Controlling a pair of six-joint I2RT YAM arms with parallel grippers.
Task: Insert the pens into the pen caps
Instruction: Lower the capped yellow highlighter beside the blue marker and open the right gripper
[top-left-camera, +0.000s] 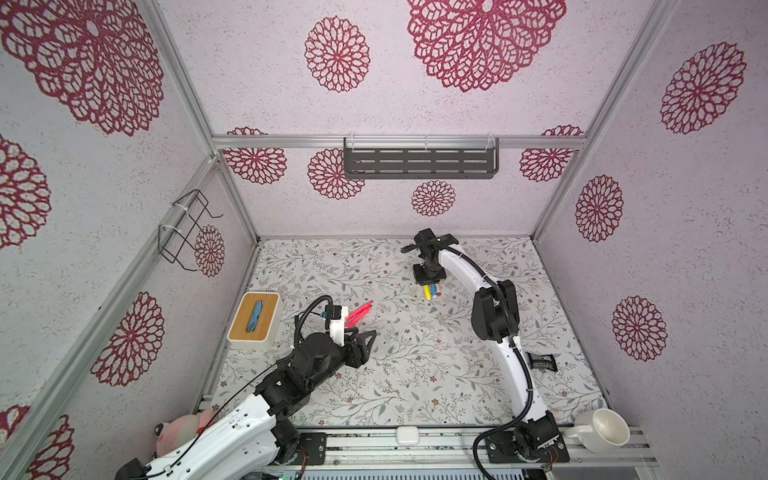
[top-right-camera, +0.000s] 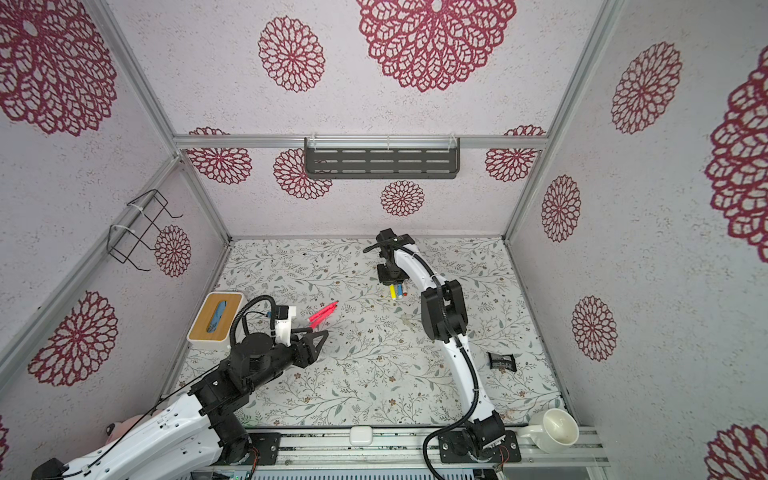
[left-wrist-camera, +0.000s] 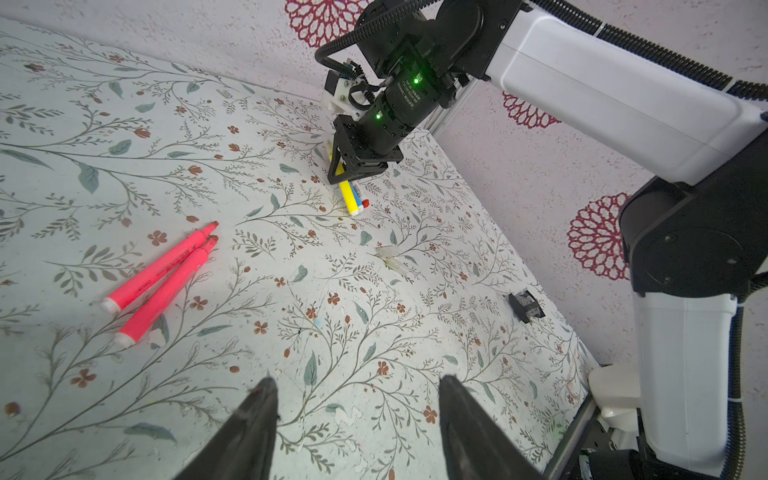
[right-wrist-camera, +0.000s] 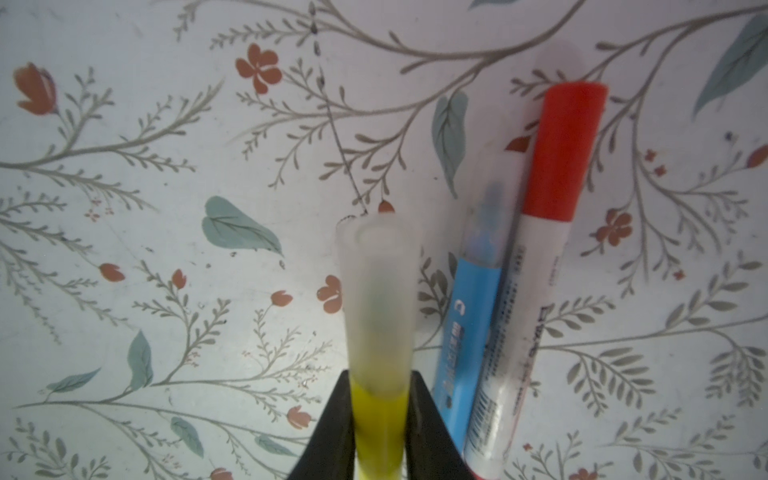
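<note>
Nearest, the left gripper (left-wrist-camera: 357, 380) hangs open by two pink pens (left-wrist-camera: 164, 264), while farther back the right gripper (right-wrist-camera: 379, 376) clamps a yellow pen (right-wrist-camera: 379, 419) beside a blue pen (right-wrist-camera: 473, 316).

Surface (top-left-camera: 415, 374): white, grey-green leafy sprigs, small rust-red flowers. Walls (top-left-camera: 415, 104): pale lilac-white, crimson lace rosettes. Two pink-red pens (left-wrist-camera: 158, 270). One yellow pen (right-wrist-camera: 380, 415), frosted whitish cap (right-wrist-camera: 378, 291). One blue pen (right-wrist-camera: 469, 324), clear cap (right-wrist-camera: 486, 224). One white pen (right-wrist-camera: 523, 332), red cap (right-wrist-camera: 565, 153). Tissue box (top-left-camera: 270, 320): white, tan wood lid.
</note>
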